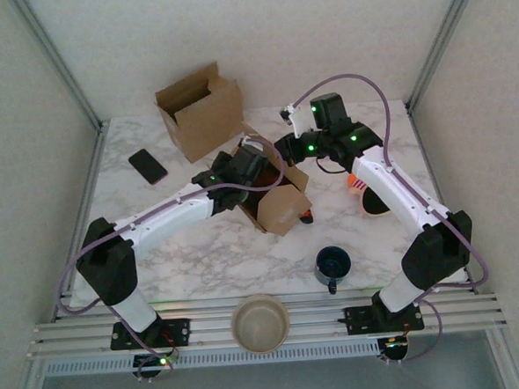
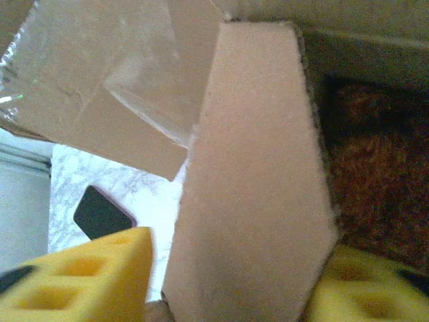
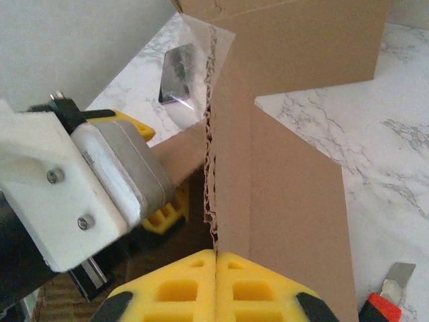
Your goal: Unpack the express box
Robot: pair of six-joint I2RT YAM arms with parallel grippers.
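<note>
The express box is a brown cardboard box in the middle of the table, its flaps spread open. My right gripper is at its far side. In the right wrist view, this gripper has its yellow fingers pressed together on the torn edge of an upright flap. My left gripper is over the box from the left. In the left wrist view, a flap stands between its yellow fingers, with a strip of table showing between the left finger and the card. The box's dark inside is blurred.
A second open cardboard box stands at the back left, and a black phone lies beside it. A utility knife lies just right of the express box. A blue mug and a beige bowl sit near the front edge.
</note>
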